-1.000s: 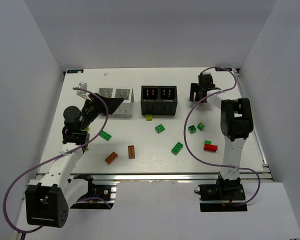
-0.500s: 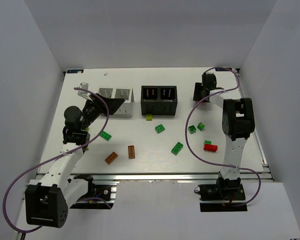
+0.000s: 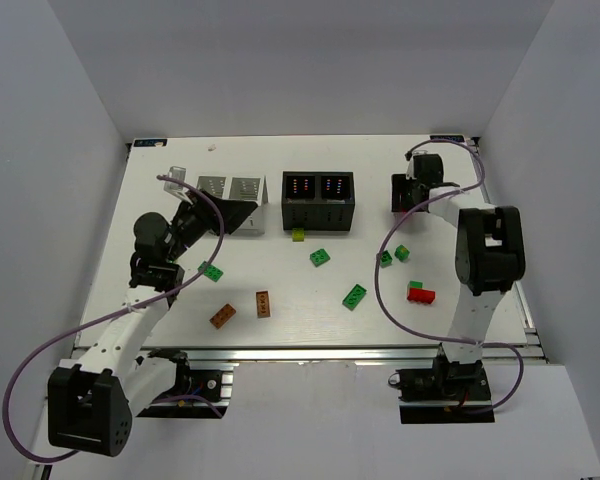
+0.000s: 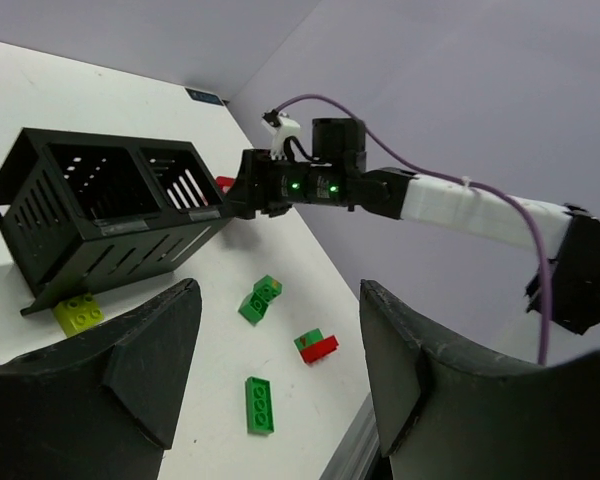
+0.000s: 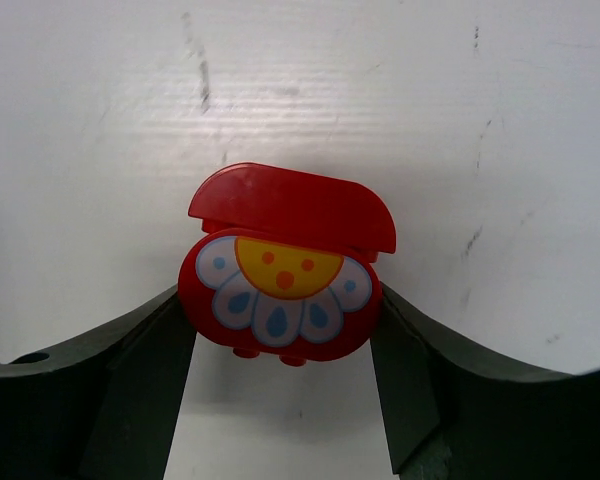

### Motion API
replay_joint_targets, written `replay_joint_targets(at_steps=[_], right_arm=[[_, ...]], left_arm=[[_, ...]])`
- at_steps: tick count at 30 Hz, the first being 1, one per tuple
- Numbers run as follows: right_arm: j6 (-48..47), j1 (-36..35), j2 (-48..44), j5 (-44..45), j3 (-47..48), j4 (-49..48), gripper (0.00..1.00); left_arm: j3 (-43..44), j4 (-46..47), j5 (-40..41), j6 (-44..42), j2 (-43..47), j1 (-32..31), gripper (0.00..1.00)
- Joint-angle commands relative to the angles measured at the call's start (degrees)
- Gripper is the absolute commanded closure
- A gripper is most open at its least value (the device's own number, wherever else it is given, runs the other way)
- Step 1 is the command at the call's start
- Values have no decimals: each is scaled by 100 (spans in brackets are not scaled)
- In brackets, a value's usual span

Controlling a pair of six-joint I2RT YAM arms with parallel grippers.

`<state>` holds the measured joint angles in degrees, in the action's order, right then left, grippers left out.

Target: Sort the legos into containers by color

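Note:
My right gripper point(image 5: 280, 300) is shut on a red lego with a flower print point(image 5: 285, 270), its fingers pressing both sides just above the white table. In the top view it sits at the back right point(image 3: 407, 194), to the right of the black container point(image 3: 318, 200). My left gripper point(image 3: 240, 212) hangs open and empty by the front of the white container point(image 3: 230, 188). Loose legos lie on the table: a yellow-green one point(image 3: 298, 235), green ones point(image 3: 320, 257) point(image 3: 355, 296) point(image 3: 211, 270), brown-orange ones point(image 3: 222, 316) point(image 3: 263, 303) and a red-and-green one point(image 3: 420, 294).
Two small green bricks point(image 3: 384, 258) point(image 3: 402, 253) lie near the right arm's purple cable. The left wrist view shows the black container point(image 4: 100, 215), the yellow-green brick point(image 4: 78, 313) at its base and the right arm point(image 4: 460, 205) beyond. White walls enclose the table.
My right gripper has shifted slightly right and its fingers have narrowed onto the red flower lego. The left gripper has edged a little to the right, still open.

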<state>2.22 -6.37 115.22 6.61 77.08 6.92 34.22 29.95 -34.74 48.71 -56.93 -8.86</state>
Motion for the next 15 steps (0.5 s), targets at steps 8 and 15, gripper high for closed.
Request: replay_joint_targets(at_steps=[8,15], right_arm=[[-2381,22,-2536,-2837,-1353,388,100],[-4394,-380,-3707,-4520,-1827,1496,100]], left_arm=[[147,81,-428,-72,-275,-686,23],[147,160,-534,-19,-653,-1222,22]])
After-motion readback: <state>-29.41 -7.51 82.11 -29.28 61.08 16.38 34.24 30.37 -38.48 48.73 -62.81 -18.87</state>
